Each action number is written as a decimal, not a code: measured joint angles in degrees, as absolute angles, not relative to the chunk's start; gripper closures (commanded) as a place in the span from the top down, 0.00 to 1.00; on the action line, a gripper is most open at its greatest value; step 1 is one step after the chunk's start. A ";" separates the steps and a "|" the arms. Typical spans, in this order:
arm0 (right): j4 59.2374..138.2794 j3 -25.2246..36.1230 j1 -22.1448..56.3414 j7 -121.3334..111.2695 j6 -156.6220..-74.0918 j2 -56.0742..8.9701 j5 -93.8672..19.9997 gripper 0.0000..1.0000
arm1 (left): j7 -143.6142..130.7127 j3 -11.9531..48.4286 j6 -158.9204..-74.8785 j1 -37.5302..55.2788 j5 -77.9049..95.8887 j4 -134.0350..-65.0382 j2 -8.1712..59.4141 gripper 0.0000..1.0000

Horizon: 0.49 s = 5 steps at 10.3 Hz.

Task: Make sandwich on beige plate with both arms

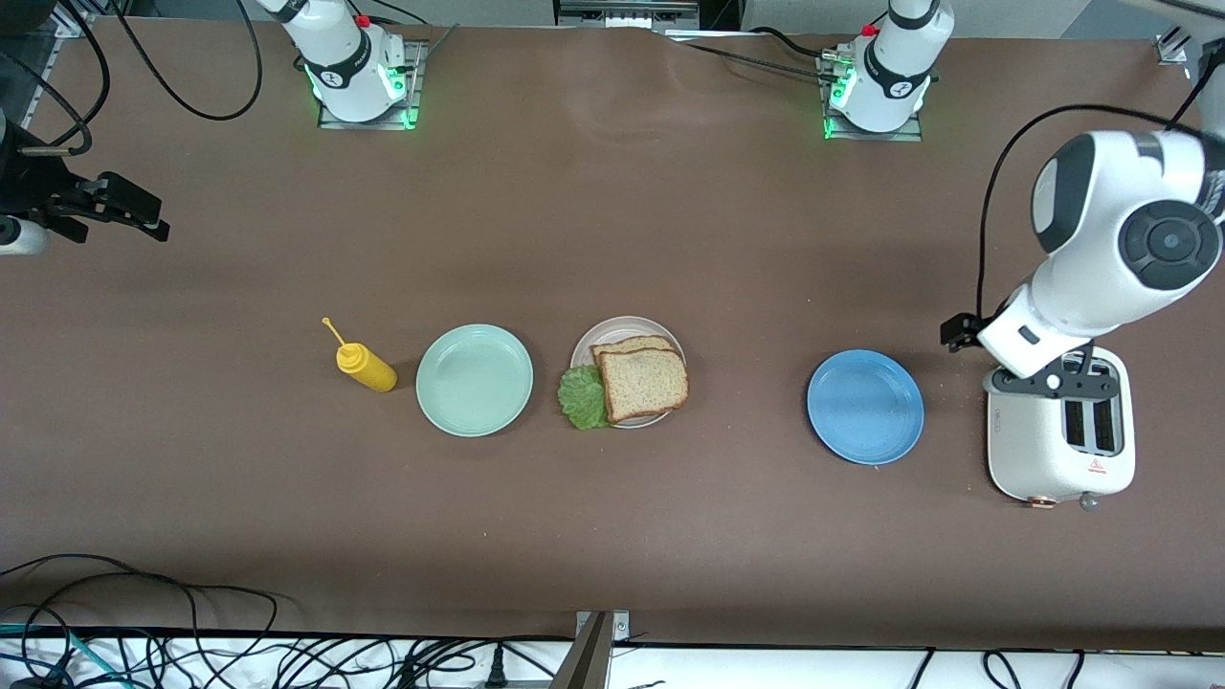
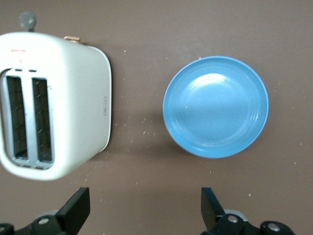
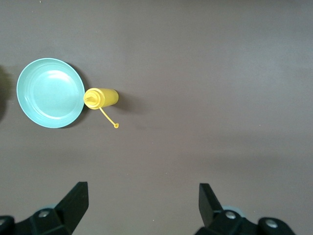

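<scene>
sandwich (image 1: 639, 379) on beige plate (image 1: 612, 332), frame centre, lettuce (image 1: 582, 396) sticking out lower-left | both grippers well apart from it, left clearly nearer | left gripper (image 2: 145, 208) spread wide, empty, over table between toaster (image 2: 58, 98) and blue plate (image 2: 215, 105) | right gripper (image 3: 143, 205) wide, empty, at frame's left edge, waiting

Beige plate (image 1: 612, 330): round, cream, raised rim, mid-table. Sandwich (image 1: 643, 383) on it: two pale bread slices, dark crusts, top slice offset, overhanging rim. Ruffled green lettuce (image 1: 582, 397) sticks out, apparently sandwiched between slices, toward right arm's end.
</scene>
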<state>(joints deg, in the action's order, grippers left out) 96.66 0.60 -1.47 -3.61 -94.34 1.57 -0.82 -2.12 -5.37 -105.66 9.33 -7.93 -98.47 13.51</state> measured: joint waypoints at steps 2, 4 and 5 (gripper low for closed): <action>96.65 0.59 -1.47 -3.61 -94.33 1.54 -0.82 1.00 | -2.11 -5.38 -102.01 8.48 -7.96 -98.52 10.70 1.00; 96.65 0.59 -1.48 -3.61 -94.33 1.51 -0.82 1.00 | -2.11 -5.30 -98.96 7.53 -7.81 -98.39 8.49 1.00; 96.64 0.59 -1.47 -3.61 -94.33 1.51 -0.83 1.00 | -2.11 -5.27 -98.34 7.21 -7.16 -98.23 7.60 1.00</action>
